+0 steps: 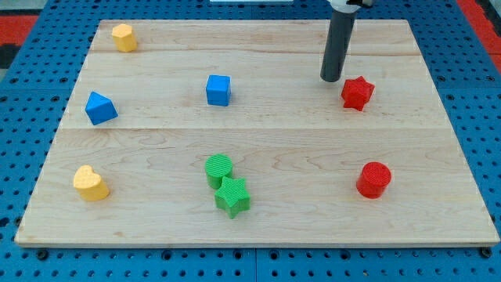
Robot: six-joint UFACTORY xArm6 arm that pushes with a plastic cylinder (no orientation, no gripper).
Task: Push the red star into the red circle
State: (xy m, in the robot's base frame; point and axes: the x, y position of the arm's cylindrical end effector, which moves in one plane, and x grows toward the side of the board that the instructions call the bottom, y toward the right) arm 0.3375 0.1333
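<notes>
The red star (357,92) lies on the wooden board at the view's upper right. The red circle (373,179), a short cylinder, stands at the view's lower right, well below the star. My tip (332,79) is just left of and slightly above the star, very close to it; I cannot tell if it touches.
The wooden board (156,149) also holds a blue cube (218,89), a blue angular block (100,108), a yellow block (124,37) at the top left, a yellow heart (91,183), a green circle (219,168) and a green star (232,196) touching it.
</notes>
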